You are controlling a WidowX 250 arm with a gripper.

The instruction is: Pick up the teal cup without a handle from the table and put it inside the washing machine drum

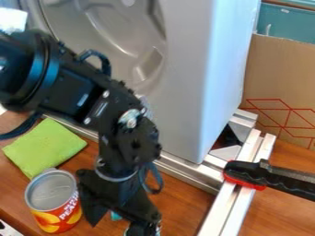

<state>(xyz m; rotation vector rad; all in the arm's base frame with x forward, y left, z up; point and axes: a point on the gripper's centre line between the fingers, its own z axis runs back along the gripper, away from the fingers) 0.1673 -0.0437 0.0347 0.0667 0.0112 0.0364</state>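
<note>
Over the wooden table, the black gripper (119,222) hangs low in the lower middle, its two fingers spread apart and open. Between and just behind the fingers shows a small teal thing (115,215), partly hidden; I cannot tell whether they touch it. Immediately left of the gripper stands an orange and red can (56,216) with a grey lid, upright. Behind the can, a folded green cloth (44,146) lies flat on the table (178,207).
A large grey-white appliance (194,78) with a round recess rises behind the arm. Metal rails (237,203) run along its base and toward the front right, with a black and red handle (265,177) across them. A cardboard box (280,83) stands at the right back.
</note>
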